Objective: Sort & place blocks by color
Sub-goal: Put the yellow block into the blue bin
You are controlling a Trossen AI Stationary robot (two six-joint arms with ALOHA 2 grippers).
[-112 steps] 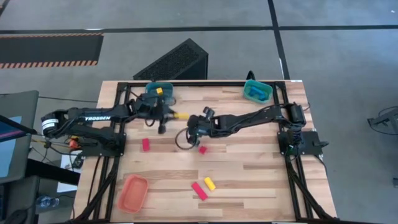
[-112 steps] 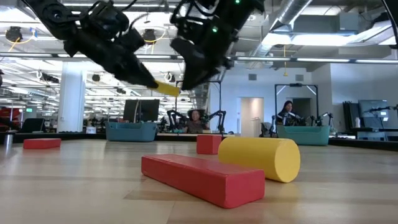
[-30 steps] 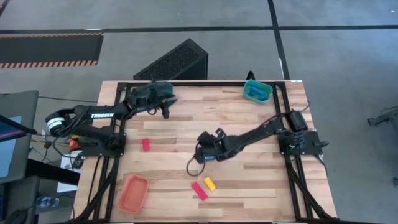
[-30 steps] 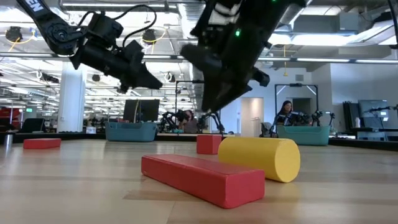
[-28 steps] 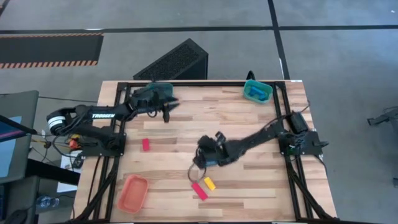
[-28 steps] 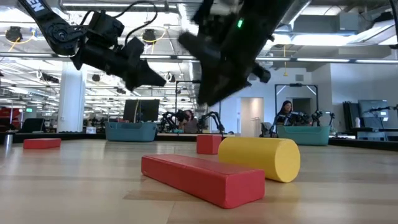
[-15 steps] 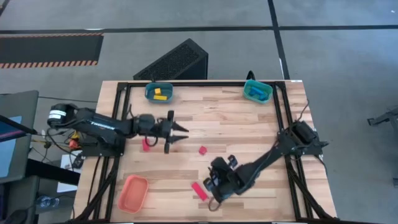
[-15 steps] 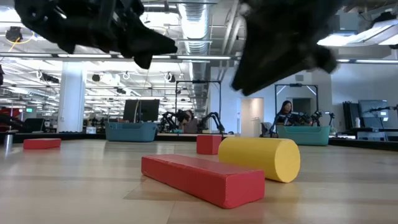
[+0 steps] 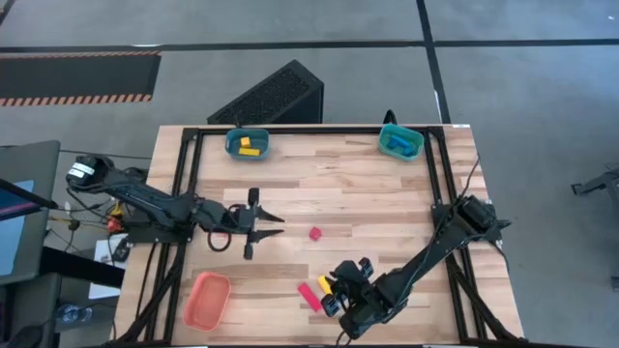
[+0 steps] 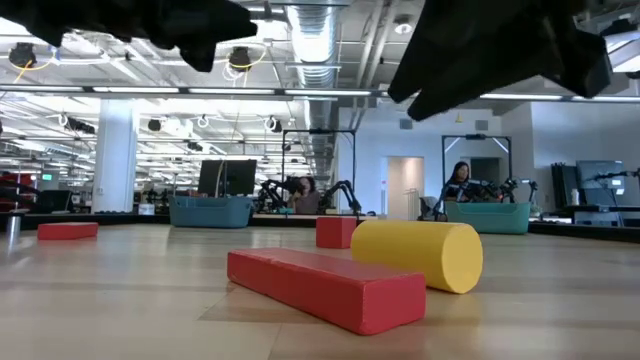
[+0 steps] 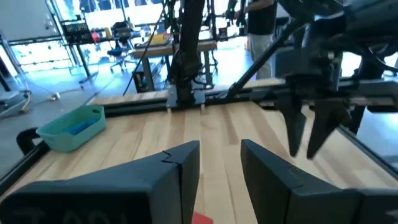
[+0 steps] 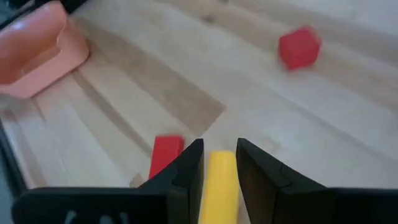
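While the left arm waits, my right claw (image 12: 219,144) is down near the front edge of the surface (image 9: 387,203), about the middle of that edge. It stands over the yellow block (image 12: 221,180), which lies flat on the wood below its fingers. The claw is neither clenched on this block nor placed around it. Just beside the yellow block, on the side of the left edge, lies a red bar (image 9: 308,296), also flat. A small red cube (image 9: 315,233) sits alone near the middle of the surface, apart from both.

My left claw (image 11: 221,149) hangs above the left half of the surface, about halfway between the back and front edges. It is released, with nothing in it.

At the back left corner, a teal tray (image 9: 232,145) holds a yellow piece (image 9: 248,145). Another teal tray (image 9: 416,145) at the back right corner holds a blue piece (image 9: 396,145). An orange tray (image 9: 207,298) rests at the front left corner.
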